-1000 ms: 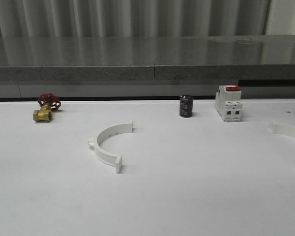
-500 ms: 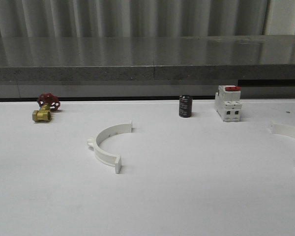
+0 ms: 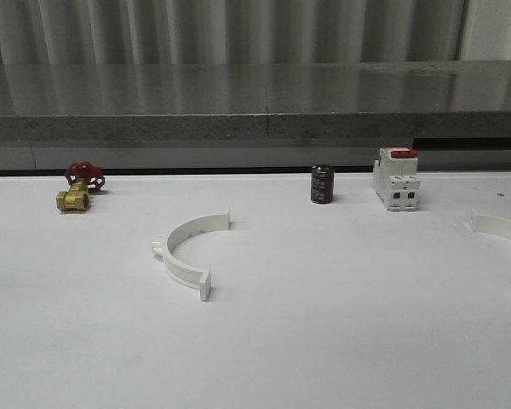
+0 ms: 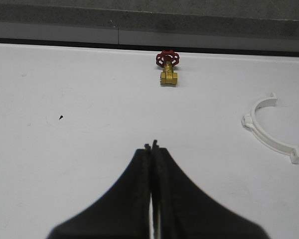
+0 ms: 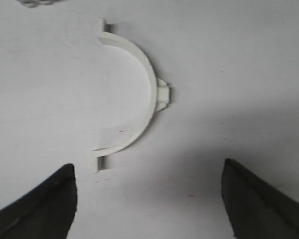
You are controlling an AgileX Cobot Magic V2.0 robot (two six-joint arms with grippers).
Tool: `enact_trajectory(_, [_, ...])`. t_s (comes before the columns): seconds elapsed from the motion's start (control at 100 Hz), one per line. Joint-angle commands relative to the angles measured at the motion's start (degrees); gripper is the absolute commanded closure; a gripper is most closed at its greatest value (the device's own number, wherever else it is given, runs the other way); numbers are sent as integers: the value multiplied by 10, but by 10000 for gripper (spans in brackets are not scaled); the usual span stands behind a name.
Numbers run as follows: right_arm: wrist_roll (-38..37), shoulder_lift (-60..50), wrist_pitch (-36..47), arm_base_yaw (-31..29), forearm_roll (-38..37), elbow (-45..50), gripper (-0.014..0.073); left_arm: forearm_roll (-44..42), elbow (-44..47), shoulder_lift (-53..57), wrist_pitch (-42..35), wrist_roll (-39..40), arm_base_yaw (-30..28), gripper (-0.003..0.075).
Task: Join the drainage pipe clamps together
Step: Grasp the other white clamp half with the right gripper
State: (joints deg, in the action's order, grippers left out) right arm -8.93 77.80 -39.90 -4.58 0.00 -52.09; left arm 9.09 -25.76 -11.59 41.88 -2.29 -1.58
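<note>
Two white drainage pipe clamps lie apart on the white table. One half-ring [image 3: 190, 249] rests left of centre and is also in the left wrist view [image 4: 268, 133]. The other half-ring [image 3: 502, 227] lies at the far right edge, partly cut off. In the right wrist view that half-ring [image 5: 150, 84] lies flat with its outer lug [image 5: 163, 94] showing, just ahead of my right gripper [image 5: 148, 172], which stands wide open and empty. My left gripper [image 4: 151, 146] is shut on nothing, hovering over bare table well away from the left half-ring.
A brass valve with a red handle [image 3: 79, 187] sits at the back left, also seen in the left wrist view [image 4: 168, 68]. A black cylinder [image 3: 322, 184] and a white breaker with a red switch [image 3: 396, 179] stand at the back. A grey ledge [image 3: 255, 128] bounds the table behind.
</note>
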Motion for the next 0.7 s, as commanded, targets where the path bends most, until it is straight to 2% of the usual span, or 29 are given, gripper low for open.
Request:
enact_trajectory(0.0, [10, 18, 19, -13, 7, -31, 0, 10, -15, -5, -41, 0, -1, 740])
enact_trajectory(0.31, [40, 129, 20, -13, 6, -105, 0, 10, -15, -5, -41, 0, -1, 740])
enact_trajectory(0.69, [46, 213, 53, -13, 7, -119, 1, 10, -15, -5, -41, 0, -1, 740])
